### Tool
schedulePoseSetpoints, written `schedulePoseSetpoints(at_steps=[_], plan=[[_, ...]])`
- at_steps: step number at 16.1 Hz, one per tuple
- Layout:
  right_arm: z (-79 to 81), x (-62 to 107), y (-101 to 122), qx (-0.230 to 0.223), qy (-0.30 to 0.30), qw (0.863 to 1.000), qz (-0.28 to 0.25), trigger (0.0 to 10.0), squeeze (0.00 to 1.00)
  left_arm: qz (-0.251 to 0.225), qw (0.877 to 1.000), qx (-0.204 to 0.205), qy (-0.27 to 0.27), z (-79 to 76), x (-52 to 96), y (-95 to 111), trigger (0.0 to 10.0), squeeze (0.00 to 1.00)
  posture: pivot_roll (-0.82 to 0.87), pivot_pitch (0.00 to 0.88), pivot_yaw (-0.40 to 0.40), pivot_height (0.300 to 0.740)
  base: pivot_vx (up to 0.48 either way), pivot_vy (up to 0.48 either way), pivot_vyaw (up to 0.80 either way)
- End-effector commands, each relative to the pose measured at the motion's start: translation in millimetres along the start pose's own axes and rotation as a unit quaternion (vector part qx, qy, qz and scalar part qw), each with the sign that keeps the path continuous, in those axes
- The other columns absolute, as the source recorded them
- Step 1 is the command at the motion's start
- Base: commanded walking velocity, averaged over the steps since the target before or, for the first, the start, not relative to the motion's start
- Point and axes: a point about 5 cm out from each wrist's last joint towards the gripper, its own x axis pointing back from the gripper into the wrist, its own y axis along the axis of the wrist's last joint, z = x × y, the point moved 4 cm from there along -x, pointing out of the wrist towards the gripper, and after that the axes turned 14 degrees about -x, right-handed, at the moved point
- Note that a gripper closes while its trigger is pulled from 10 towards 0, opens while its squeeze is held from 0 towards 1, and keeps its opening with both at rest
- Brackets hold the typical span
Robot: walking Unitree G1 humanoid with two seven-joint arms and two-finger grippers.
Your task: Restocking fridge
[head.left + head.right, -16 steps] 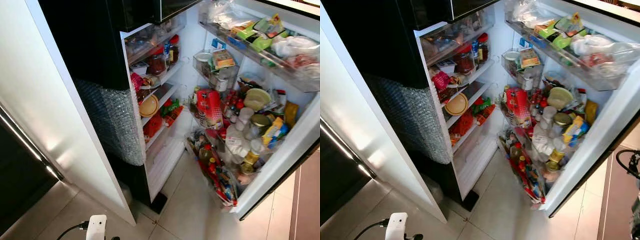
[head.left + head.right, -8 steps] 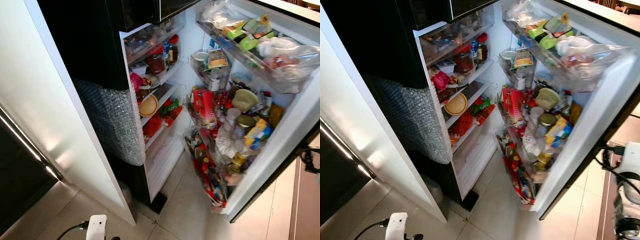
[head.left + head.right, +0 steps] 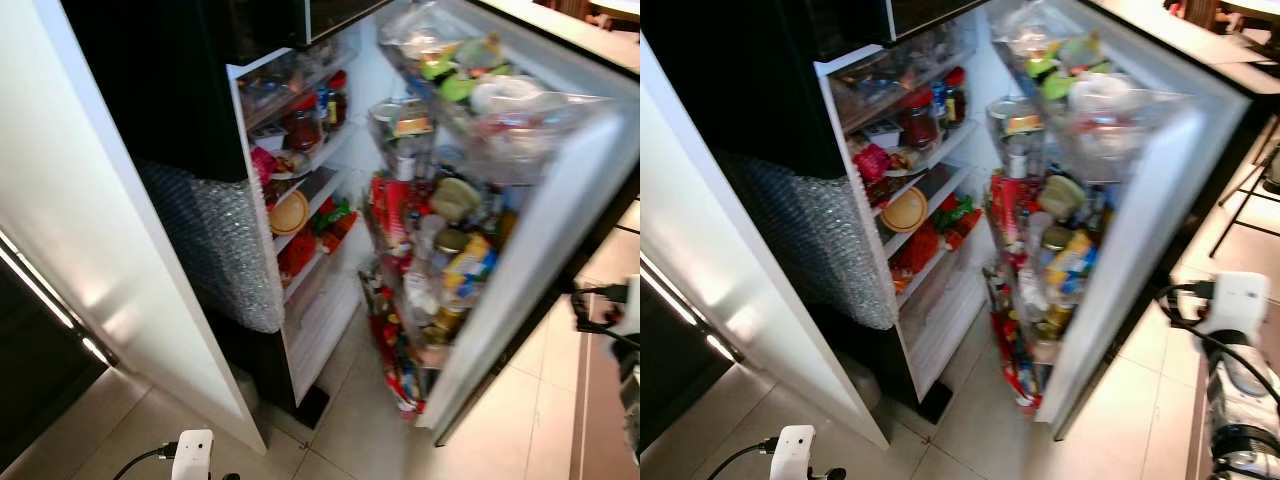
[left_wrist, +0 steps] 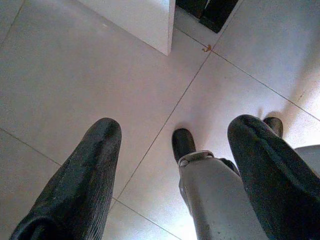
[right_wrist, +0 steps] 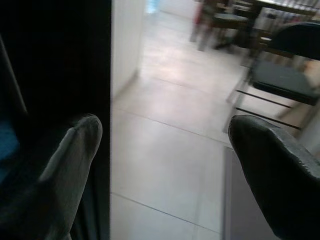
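Note:
The fridge stands open, its shelves (image 3: 300, 190) packed with jars, a yellow lid and red packets. Its door (image 3: 560, 230) is partly swung in and blurred; the door bins (image 3: 440, 270) hold bottles, jars and bagged food. My right arm (image 3: 1238, 310) is at the door's outer side. In the right wrist view my right gripper (image 5: 165, 130) is open with nothing in it, next to a dark door edge (image 5: 55, 75). My left gripper (image 4: 177, 132) hangs open over the floor tiles, above my own foot (image 4: 182, 142).
A white panel (image 3: 90, 230) and a silver bubble-wrap sheet (image 3: 215, 250) flank the fridge on its left. A dark cabinet with a steel handle (image 3: 50, 310) is at far left. Tiled floor (image 3: 360, 420) lies in front. Chairs (image 5: 280, 75) stand beyond the door.
The fridge door has swung inward toward the shelves. My right arm has come into view at the door's outer side.

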Motion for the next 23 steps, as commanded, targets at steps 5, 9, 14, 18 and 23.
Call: schedulePoseSetpoints(at_steps=[5,9,14,18,23], plan=[[86.1,6.8,-27.6,-0.001,0.270,0.959,0.085,10.0,0.00,0.008,1.000,-0.003,0.001,1.5,0.4,-3.6,10.0,0.00,-0.08,0.000,0.018,0.740,0.000,0.000,0.00],[88.6,11.0,-37.4,-0.002,0.282,0.954,0.106,10.0,0.00,0.009,1.000,-0.002,0.001,0.6,0.3,-3.9,10.0,0.00,-0.08,0.000,0.015,0.740,0.000,0.000,0.00],[80.1,20.0,-61.4,-0.016,0.257,0.955,0.148,10.0,0.00,0.008,1.000,-0.001,0.002,0.5,0.3,-3.9,10.0,0.00,-0.09,0.000,0.014,0.740,0.000,0.000,0.00],[57.3,28.9,-99.8,-0.021,0.134,0.970,0.202,10.0,0.00,0.009,1.000,0.003,0.005,0.7,0.2,-3.3,10.0,0.00,-0.08,0.000,0.010,0.740,0.000,0.000,0.00],[67.8,56.2,-156.9,-0.059,0.052,0.956,0.284,10.0,0.00,0.008,1.000,0.006,0.008,1.3,0.2,-3.1,10.0,0.00,-0.07,0.000,0.011,0.740,0.000,0.000,0.00]])
